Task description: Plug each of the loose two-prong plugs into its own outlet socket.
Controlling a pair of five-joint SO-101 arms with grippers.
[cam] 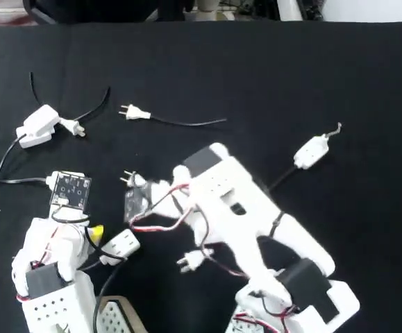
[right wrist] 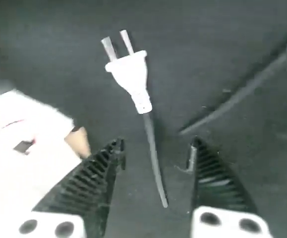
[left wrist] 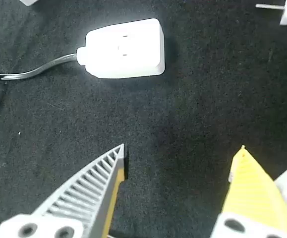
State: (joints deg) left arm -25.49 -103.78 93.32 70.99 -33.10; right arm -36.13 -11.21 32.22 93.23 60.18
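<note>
A white two-prong plug with a short cable lies on the black cloth just beyond my right gripper, which is open and empty, its black fingers either side of the cable. In the high view this plug lies by the right arm's wrist. My left gripper is open, hanging over bare cloth short of a white outlet socket whose slots face up. That socket lies under the left wrist's camera board. A second plug lies under the right arm, and a third lies farther back.
Another socket sits at the far left with a plug against it and thin black cables around. A white socket lies at the right. A plug's prongs lie off to one side of the near socket.
</note>
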